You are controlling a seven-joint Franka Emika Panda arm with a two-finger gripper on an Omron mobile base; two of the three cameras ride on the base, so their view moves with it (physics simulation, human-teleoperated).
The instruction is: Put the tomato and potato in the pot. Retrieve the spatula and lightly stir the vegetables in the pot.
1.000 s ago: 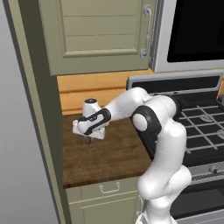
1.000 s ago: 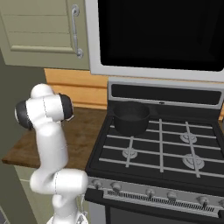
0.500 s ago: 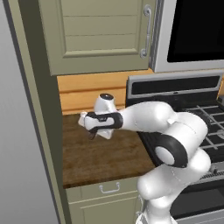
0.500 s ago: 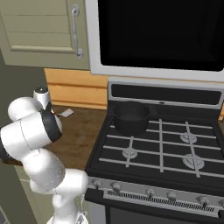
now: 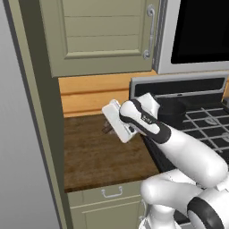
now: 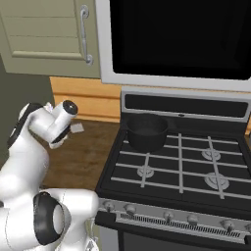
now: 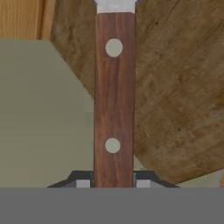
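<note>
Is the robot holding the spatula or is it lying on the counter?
Holding it. In the hand view the end effector is shut on the spatula, its handle running up between the fingertips, above the counter.

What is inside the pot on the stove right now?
The pot sits on the stove's rear left burner. Its interior looks uniformly dark; no red or tan shape stands out, and the near wall hides the bottom.

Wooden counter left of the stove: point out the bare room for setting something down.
The counter is bare along its front, between the tall cabinet side and the stove. The back corner by the stove is bare too: the gripper holds the spatula above the counter, farther left, away from the pot.
</note>
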